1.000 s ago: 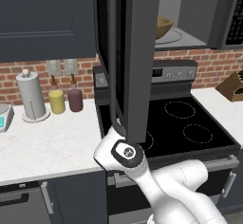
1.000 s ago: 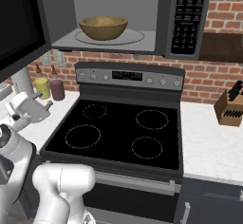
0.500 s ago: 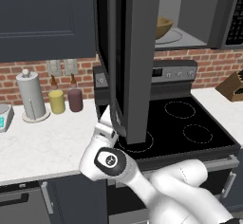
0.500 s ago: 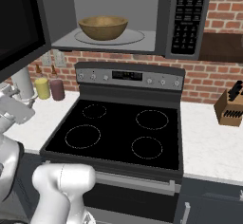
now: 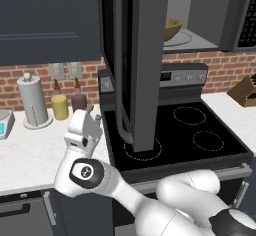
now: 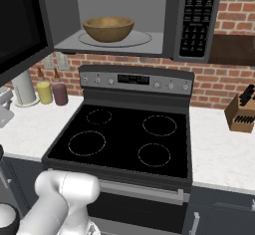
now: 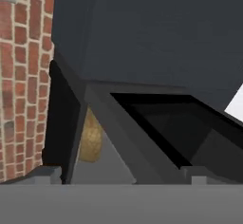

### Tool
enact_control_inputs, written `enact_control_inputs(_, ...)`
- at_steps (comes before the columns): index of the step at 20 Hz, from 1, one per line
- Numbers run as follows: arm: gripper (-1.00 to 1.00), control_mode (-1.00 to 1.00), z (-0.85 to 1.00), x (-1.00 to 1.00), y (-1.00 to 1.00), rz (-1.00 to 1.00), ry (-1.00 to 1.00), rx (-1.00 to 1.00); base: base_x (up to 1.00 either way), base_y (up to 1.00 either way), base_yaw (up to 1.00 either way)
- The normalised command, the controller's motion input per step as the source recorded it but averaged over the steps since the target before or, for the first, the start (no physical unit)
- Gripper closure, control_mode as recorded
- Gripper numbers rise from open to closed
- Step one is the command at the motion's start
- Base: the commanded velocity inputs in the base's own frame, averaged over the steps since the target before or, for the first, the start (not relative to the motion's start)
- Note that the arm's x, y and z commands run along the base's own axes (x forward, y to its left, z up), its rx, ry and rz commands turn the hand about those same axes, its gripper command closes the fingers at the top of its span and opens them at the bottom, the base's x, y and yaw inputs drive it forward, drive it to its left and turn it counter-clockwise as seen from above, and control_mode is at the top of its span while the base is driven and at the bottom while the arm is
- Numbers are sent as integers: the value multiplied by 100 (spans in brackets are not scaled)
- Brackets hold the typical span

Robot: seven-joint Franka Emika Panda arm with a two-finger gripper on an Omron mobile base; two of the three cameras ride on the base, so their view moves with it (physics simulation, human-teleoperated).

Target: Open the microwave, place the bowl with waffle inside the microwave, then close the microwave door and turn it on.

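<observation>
Gripper: the gripper (image 5: pixel 86 125) has its fingers spread wide and holds nothing.
Door: the microwave door (image 5: pixel 142 65) hangs wide open, up and to the right of the gripper, not touching it.
Bowl: the bowl (image 6: pixel 108 29) sits inside the microwave (image 6: pixel 164 20), high above the gripper and far to its right.
Stove: the stove (image 6: pixel 129 139) is just right of the gripper.

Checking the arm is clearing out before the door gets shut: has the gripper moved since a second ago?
Yes. In the left base view the gripper has swung left, away from the microwave door and toward the paper towel roll.
</observation>
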Motion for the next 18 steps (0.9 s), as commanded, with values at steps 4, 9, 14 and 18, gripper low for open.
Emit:
enact_control_inputs(4, -100, -100, 82, -6, 24, -4, 6, 0, 0, 0, 0)
enact_control_inputs(9, -100, -100, 63, -22, -13, -6, 9, 1, 0, 0, 0)
enact_control_inputs(14, -100, -100, 18, -25, -60, 0, 1, 8, 0, 0, 0)
enact_control_inputs(18, -100, -100, 13, -25, -73, 0, 0, 15, 0, 0, 0)
